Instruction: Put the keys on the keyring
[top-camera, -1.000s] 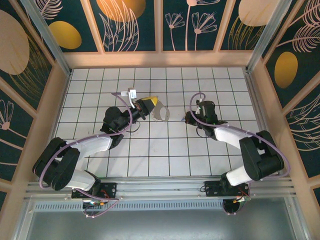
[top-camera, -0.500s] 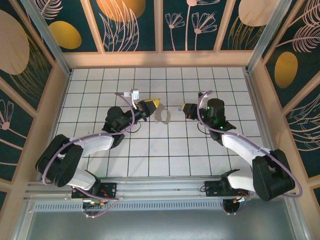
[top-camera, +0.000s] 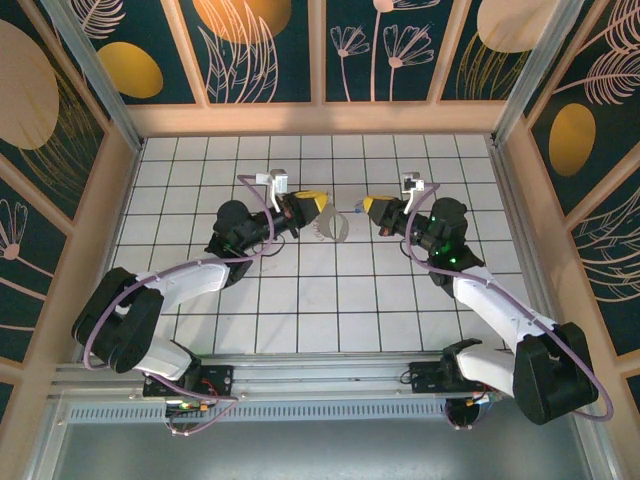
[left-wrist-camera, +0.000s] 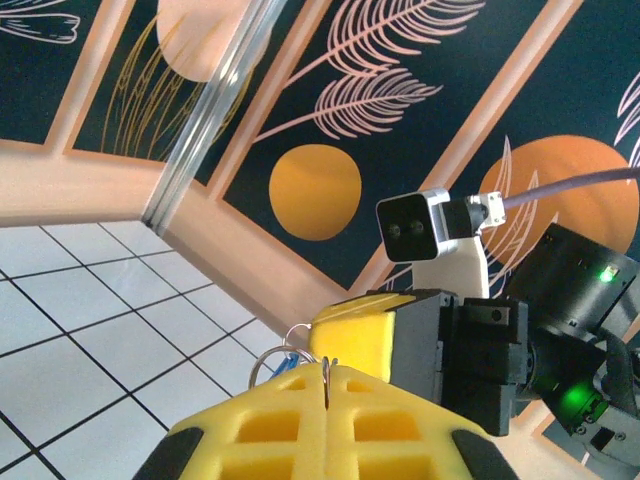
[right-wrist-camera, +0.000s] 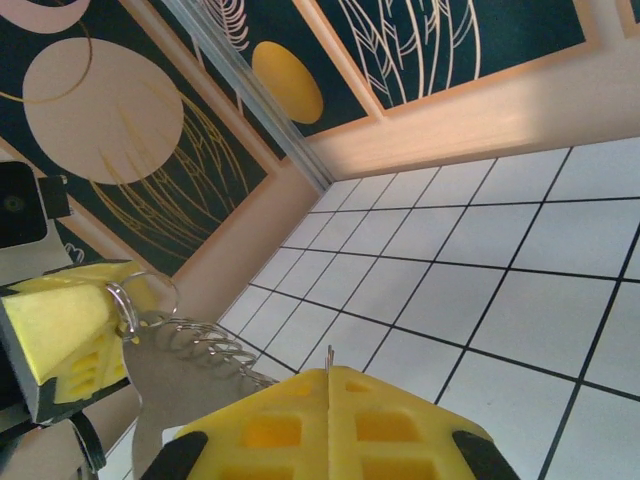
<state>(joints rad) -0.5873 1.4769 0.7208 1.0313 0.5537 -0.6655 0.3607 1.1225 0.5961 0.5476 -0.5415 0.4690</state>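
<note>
Frame centre | left gripper closed on pale beige oval keyring | right gripper closed, tiny blue-headed metal key at tip | tips near, apart | white tiled bench

Left hand and right hand: finger pads of matt yellow, foam-like material with moulded square recesses; housings of matt black plastic. The keyring: bright polished metal rings and a coiled link, plus a pale, smooth, dull-finished loop. The key: blue plastic head. Tabletop: smooth white tiling with dark joints and a mild sheen. Front rail: brushed silvery metal.
</note>
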